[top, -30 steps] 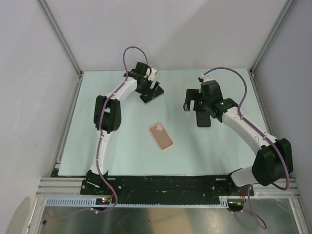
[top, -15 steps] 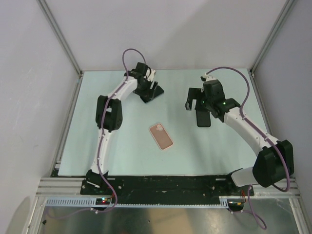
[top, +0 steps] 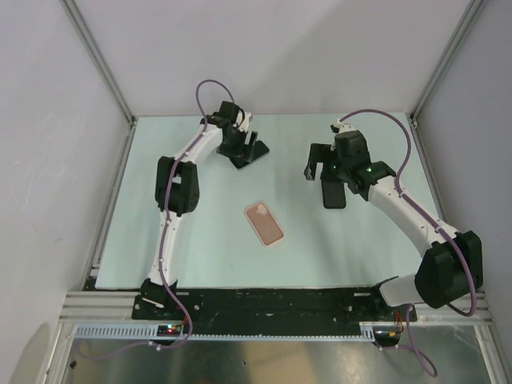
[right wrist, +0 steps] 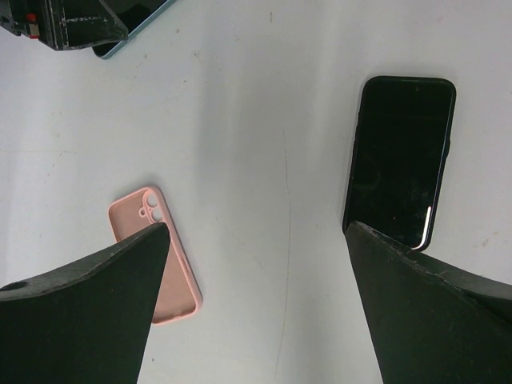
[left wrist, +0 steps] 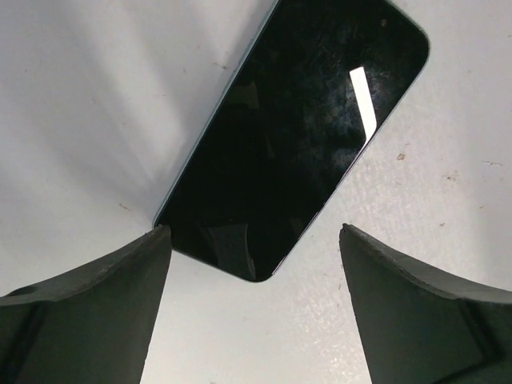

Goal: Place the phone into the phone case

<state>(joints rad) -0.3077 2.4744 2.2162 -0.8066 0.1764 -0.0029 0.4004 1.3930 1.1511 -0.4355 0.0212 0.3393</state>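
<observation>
The salmon-pink phone case lies flat and alone on the pale worktop, touched by nothing. Beyond it and slightly left, a blue-edged black phone lies under the left claw, whose fingers are spread wide either side of the phone's end. To the case's right, a second black phone lies below the right claw, equally wide and holding nothing.

I see the pale green table carrying a salmon-pink phone case mid-table, a blue-edged black phone back-left and a second black phone right.
</observation>
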